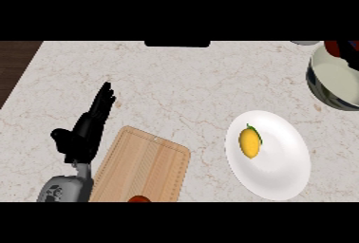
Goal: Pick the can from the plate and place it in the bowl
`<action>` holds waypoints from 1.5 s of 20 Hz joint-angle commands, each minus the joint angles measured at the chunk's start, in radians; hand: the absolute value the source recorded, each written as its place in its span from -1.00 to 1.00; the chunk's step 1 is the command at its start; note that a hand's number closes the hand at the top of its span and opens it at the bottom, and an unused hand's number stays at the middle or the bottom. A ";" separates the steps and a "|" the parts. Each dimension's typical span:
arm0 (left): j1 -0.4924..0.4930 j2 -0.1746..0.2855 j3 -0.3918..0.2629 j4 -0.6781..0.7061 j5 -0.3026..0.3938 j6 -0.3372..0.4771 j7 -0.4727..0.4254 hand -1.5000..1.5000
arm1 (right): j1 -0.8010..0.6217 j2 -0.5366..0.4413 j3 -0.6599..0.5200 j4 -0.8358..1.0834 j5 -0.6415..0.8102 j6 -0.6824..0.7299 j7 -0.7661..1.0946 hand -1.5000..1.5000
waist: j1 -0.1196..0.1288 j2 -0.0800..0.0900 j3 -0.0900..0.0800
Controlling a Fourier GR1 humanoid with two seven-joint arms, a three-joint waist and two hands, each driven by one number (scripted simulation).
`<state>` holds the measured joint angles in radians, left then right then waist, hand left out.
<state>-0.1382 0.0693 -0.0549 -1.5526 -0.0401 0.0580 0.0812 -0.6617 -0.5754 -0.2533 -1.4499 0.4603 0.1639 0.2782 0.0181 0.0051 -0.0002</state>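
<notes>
A white plate point(280, 171) lies on the counter at the right, with a yellow fruit with a green leaf point(250, 142) on it and no can. At the upper right stands the bowl point(329, 88), dark outside and pale inside, cut off by the view's edge. Over its far rim show the red can and the black fingers of my right hand, partly cropped. My left hand point(88, 130) rests open at the left, fingers pointing up, beside the cutting board. My right hand shows only in part.
A wooden cutting board point(144, 166) lies at the lower left, with a small red thing point(139, 199) at its near edge. A black object point(176, 43) sits at the counter's far edge. The counter ends at dark wood point(14, 61) on the left.
</notes>
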 commanded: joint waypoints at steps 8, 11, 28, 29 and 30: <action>-0.027 -0.028 -0.015 0.057 -0.038 0.024 -0.026 0.00 | -0.128 -0.126 -0.031 0.604 0.173 -0.176 -0.339 1.00 | 0.007 0.006 0.001; 0.001 -0.013 -0.013 -0.023 0.004 -0.016 0.023 0.00 | -0.144 -0.114 -0.030 0.752 0.218 -0.278 -0.424 1.00 | 0.014 0.005 0.001; -0.049 -0.023 -0.013 -0.011 -0.016 0.000 0.044 0.00 | -0.184 -0.185 -0.147 1.231 0.141 -0.093 -0.774 -1.00 | 0.034 0.017 0.006; -0.070 -0.009 0.009 0.043 -0.002 -0.022 -0.017 0.00 | -0.205 -0.189 -0.165 1.234 0.129 -0.109 -0.780 -1.00 | 0.038 0.024 0.006; -0.036 -0.027 -0.013 0.029 -0.018 -0.006 -0.013 0.00 | -0.187 -0.176 -0.192 1.233 0.099 -0.121 -0.822 -1.00 | 0.030 0.018 0.005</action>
<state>-0.1802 0.0464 -0.0687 -1.5373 -0.0587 0.0535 0.0848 -0.8531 -0.7563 -0.3978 -0.2498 0.6083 0.0184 -0.4538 0.0522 0.0242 0.0051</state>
